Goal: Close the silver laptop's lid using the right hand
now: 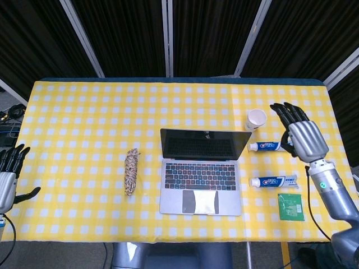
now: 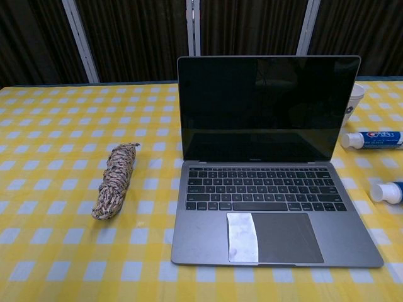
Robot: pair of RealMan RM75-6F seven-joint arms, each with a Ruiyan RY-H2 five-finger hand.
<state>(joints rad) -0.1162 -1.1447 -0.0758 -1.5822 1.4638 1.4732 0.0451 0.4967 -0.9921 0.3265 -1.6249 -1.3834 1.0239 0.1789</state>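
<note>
A silver laptop [image 1: 202, 172] stands with its lid up at the centre of a yellow-and-white checked tablecloth [image 1: 84, 123]. The robot's right hand [image 1: 300, 135], fingers spread and holding nothing, hovers beside a white paper cup [image 1: 256, 119] and above a blue-and-white toothpaste tube [image 1: 271, 146]. The left hand [image 1: 8, 178] waits, fingers apart, off the table's edge.

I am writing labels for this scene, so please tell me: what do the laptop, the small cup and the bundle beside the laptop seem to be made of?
Laptop: probably metal; its grey body has a smooth, matte sheen, and its screen is glossy and dark.
Cup: likely paper or thin plastic; plain white, matte, thin rim.
Bundle: apparently twisted rope or cord; rough mottled strands coiled together.
</note>
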